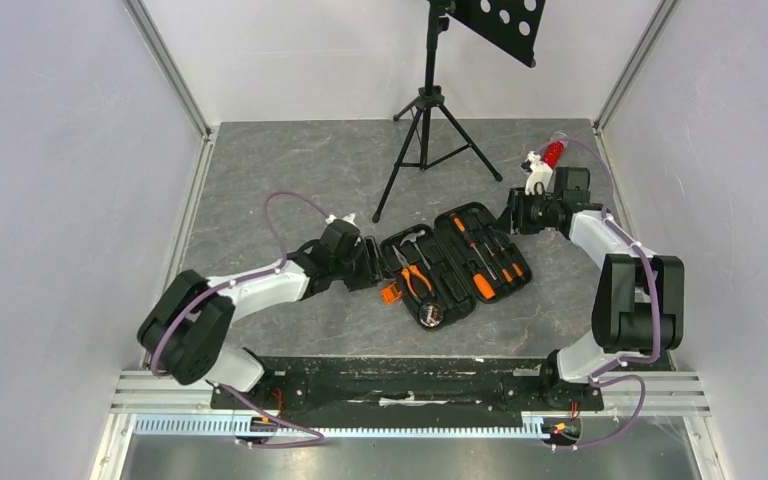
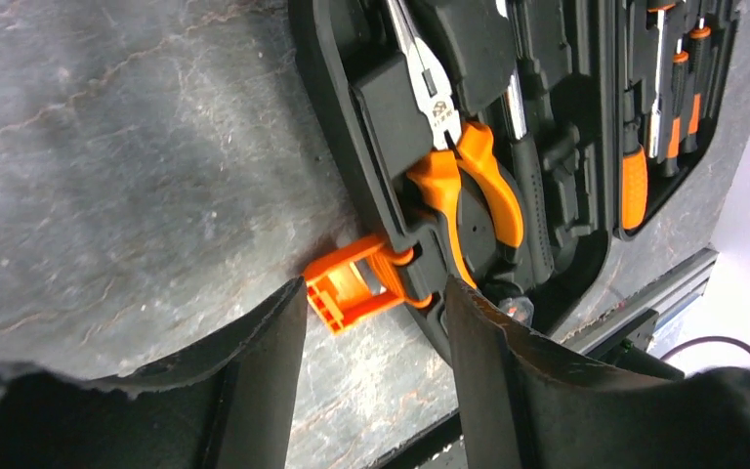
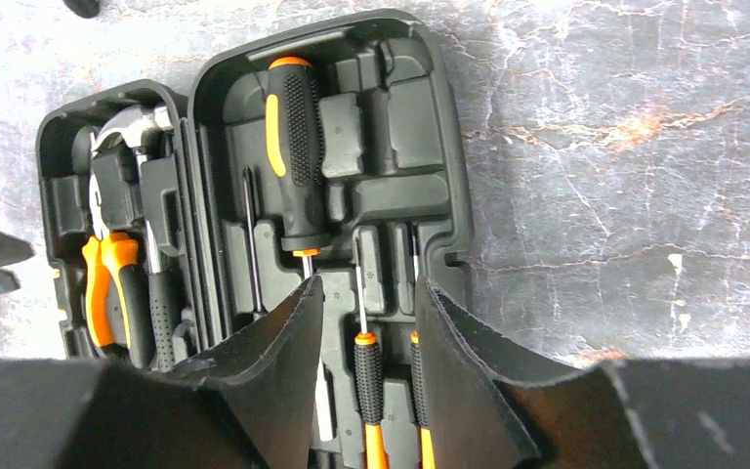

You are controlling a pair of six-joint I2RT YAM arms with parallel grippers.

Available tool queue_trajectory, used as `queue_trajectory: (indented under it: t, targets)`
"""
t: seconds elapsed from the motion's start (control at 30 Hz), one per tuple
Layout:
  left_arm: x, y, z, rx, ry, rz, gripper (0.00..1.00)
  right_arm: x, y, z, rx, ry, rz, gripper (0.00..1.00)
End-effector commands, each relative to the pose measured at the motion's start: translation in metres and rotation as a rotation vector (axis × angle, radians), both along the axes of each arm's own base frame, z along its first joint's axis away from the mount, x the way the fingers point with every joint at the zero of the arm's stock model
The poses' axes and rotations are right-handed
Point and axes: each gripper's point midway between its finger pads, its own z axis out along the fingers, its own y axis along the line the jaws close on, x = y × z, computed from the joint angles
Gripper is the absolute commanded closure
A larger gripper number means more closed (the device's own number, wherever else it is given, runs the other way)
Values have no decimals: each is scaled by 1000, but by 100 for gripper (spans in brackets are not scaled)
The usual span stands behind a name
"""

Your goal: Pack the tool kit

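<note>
Two arms, one case.

Top view: case (image 1: 455, 265) lies open and flat at mid-table (image 1: 290, 170), hinge line running about 11-to-5. Left end effector (image 1: 368, 262) is at its 9 o'clock edge. Right end effector (image 1: 513, 212) is at its 2 o'clock corner.

Left wrist view: the fingers (image 2: 264, 376) are spread and hold nothing. The orange latch (image 2: 352, 288) sits between them, pliers (image 2: 469, 186) seated beyond at 1 o'clock.

Right wrist view: jaws spread and empty above the screwdriver (image 3: 293, 147) half.

Judgement: the left arm is nearer the latch edge. Folding that half over toward 3 o'clock looks next.
</note>
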Motion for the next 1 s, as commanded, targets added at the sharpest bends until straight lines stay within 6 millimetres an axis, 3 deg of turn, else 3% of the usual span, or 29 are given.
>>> queue_trajectory:
  t: [0.0, 0.23, 0.37, 0.67, 0.97]
  targets:
    - [31, -30, 21, -113, -60, 24, 42, 5, 9, 25, 34, -62, 36, 58]
    - [35, -33, 5, -115, -35, 48, 44, 15, -10, 7, -64, -36, -29, 49]
    - [36, -32, 4, -110, -35, 49, 45, 22, -11, -6, -68, -3, -24, 49]
    - [38, -43, 4, -158, -28, 35, 47, 3, -1, -41, -33, 91, 32, 49]
    - [35, -56, 1, -247, 10, 22, 48, -11, 30, -25, 24, 80, 137, 53]
